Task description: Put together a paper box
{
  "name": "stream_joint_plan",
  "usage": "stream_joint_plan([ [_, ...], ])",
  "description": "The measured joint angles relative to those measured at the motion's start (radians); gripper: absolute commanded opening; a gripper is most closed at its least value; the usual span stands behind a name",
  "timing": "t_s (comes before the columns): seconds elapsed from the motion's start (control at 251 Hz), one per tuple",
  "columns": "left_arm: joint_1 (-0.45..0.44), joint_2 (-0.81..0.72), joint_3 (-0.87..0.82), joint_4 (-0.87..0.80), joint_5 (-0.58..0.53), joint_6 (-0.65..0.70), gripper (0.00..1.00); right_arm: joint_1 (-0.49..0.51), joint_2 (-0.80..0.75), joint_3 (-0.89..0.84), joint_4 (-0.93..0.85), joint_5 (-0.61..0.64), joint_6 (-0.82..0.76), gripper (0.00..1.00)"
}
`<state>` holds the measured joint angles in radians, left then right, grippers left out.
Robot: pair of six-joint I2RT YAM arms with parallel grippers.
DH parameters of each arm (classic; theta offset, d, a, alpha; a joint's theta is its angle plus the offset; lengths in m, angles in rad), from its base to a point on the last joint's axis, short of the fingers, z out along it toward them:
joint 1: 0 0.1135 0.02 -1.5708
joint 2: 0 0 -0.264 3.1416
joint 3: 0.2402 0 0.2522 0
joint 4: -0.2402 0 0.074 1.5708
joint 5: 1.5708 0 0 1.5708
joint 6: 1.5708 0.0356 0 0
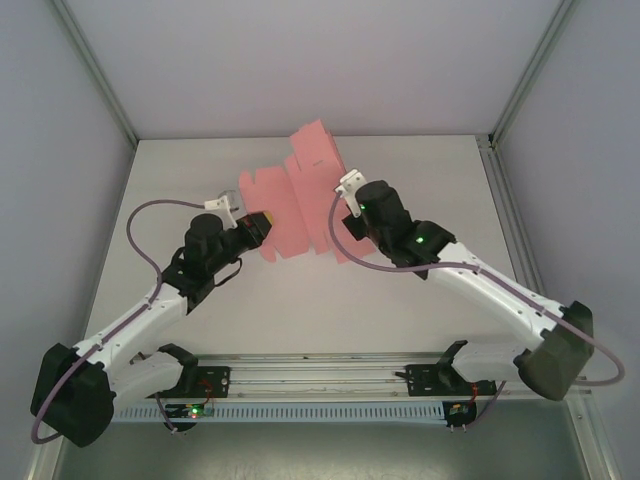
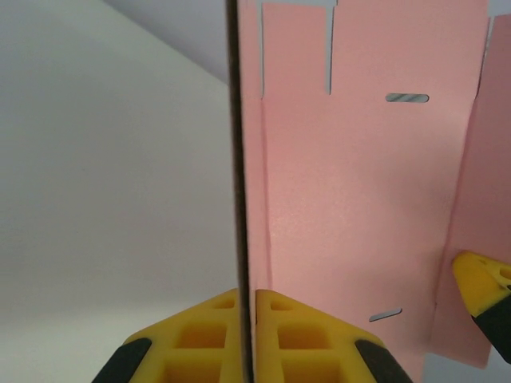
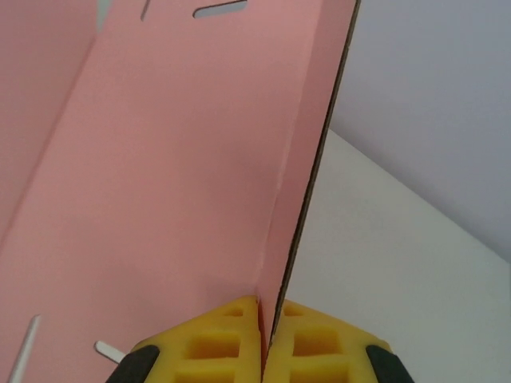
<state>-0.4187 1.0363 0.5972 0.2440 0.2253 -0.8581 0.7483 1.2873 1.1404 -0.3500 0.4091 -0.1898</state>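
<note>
- Paper box (image 1: 295, 200): flat pink sheet, partly folded, held above the mid-table (image 1: 300, 310); long axis runs far-left to near-right.
- Left gripper (image 2: 246, 311) pinches its left edge panel; right gripper (image 3: 267, 319) pinches the right.
- Open table surface around it.

No text, label, brand, number or sign is showing legibly in any view; the paper box (image 1: 295, 210) is presenting only plain pink card.
</note>
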Motion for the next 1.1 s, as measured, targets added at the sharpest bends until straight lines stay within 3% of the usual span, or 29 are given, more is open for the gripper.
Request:
stream_joint_plan([
  [0.124, -0.007, 0.008, -0.008, -0.095, -0.040, 0.001, 0.20, -0.006, 0.022, 0.028, -0.003, -0.026, -0.093, 0.00],
  [0.271, -0.007, 0.012, -0.047, -0.148, -0.082, 0.005, 0.30, -0.058, 0.025, 0.056, -0.074, -0.281, -0.199, 0.00],
  [0.315, -0.008, 0.012, -0.062, -0.161, -0.086, 0.007, 0.47, -0.076, 0.031, 0.065, -0.100, -0.346, -0.218, 0.00],
  [0.387, -0.008, 0.008, -0.087, -0.208, -0.108, 0.023, 0.97, -0.095, 0.048, 0.092, -0.142, -0.409, -0.252, 0.00],
  [0.403, -0.008, 0.003, -0.093, -0.224, -0.117, 0.027, 1.00, -0.099, 0.053, 0.100, -0.153, -0.419, -0.263, 0.00],
  [0.615, -0.008, -0.139, -0.118, -0.430, -0.253, 0.055, 1.00, -0.186, 0.126, 0.209, -0.354, -0.581, -0.394, 0.00],
  [0.758, -0.008, -0.239, -0.124, -0.484, -0.292, 0.085, 1.00, -0.209, 0.192, 0.225, -0.407, -0.620, -0.472, 0.00],
  [0.93, -0.008, -0.254, -0.131, -0.481, -0.297, 0.140, 1.00, -0.166, 0.227, 0.170, -0.344, -0.563, -0.556, 0.00],
  [1.101, -0.008, -0.156, -0.106, -0.465, -0.275, 0.251, 1.00, -0.157, 0.179, 0.084, -0.262, -0.575, -0.710, 0.00],
])
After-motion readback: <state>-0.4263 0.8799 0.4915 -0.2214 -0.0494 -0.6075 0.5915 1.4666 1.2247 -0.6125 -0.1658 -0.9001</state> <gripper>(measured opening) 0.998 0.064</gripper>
